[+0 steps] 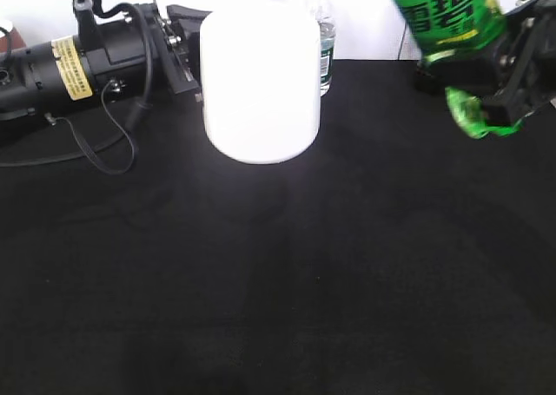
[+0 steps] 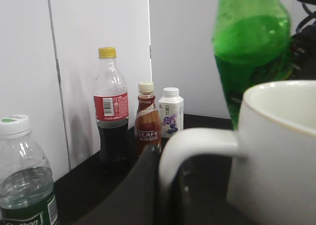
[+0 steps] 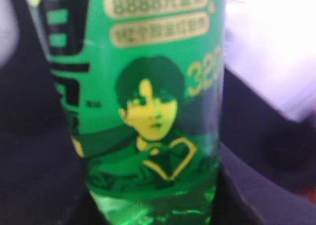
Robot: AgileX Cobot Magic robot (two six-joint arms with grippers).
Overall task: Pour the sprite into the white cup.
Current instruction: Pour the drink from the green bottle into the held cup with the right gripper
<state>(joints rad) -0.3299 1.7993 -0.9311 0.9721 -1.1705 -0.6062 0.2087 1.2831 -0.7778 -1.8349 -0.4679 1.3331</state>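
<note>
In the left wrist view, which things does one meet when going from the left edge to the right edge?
Small water bottle → cola bottle with a yellow cap → brown Nescafe bottle → small white carton → green sprite bottle → white cup, nearest the camera, its handle pointing left.

Robot test bench in a lab-type room, staged with drinks.

Black cloth-covered table against plain white panel walls; black robot arm with yellow warning sticker and loose cable lying on the cloth. Along the wall stand a cola bottle, Nescafé bottle, small white carton and water bottle. No household furnishings visible.
</note>
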